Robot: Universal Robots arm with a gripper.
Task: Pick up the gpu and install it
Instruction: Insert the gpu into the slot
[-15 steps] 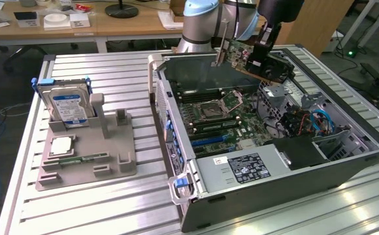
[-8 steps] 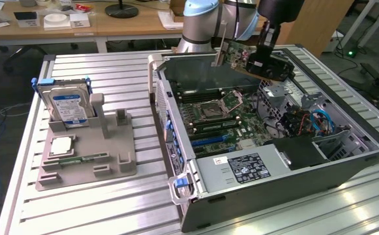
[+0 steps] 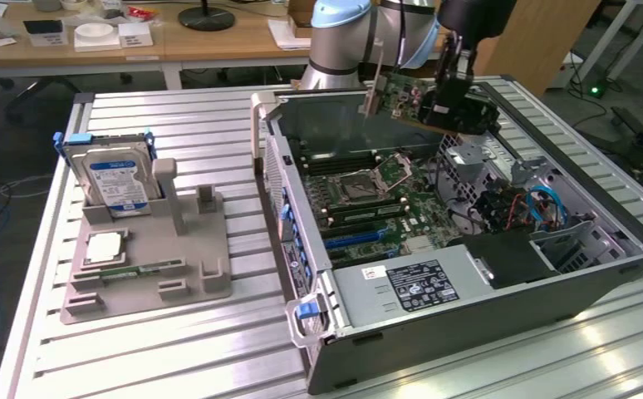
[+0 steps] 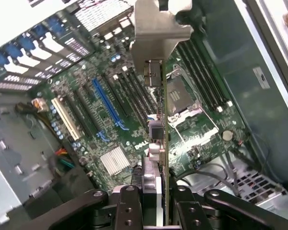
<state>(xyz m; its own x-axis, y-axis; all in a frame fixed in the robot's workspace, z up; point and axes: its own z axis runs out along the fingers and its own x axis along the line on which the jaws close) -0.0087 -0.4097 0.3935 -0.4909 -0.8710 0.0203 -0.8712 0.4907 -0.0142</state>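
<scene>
Exterior view: an open computer case lies on its side on a ribbed metal bench, with its green motherboard facing up. Over the far end of the case, a robot arm reaches down, and its jaws are clenched on a graphics card. The card hangs in the air, tilted, above the case's far wall and clear of the motherboard. Its green board and thin silver end bracket are visible. To the exterior view's left of the case, apart from it, a grey holder sits on the bench. A hard drive with a blue label stands upright in the holder, a square processor chip lies flat in front of it, and a thin green memory stick lies just beside the chip. Wrist view: the camera looks along the graphics card into the case. The card is seen edge on, with dark fingers pressed against both of its faces and the silver bracket at the end away from them. Beyond the card lies the motherboard, not touching it. A long blue slot and a ribbed silver heat sink lie to one side of the card's line, and the square processor socket lies to the other.
</scene>
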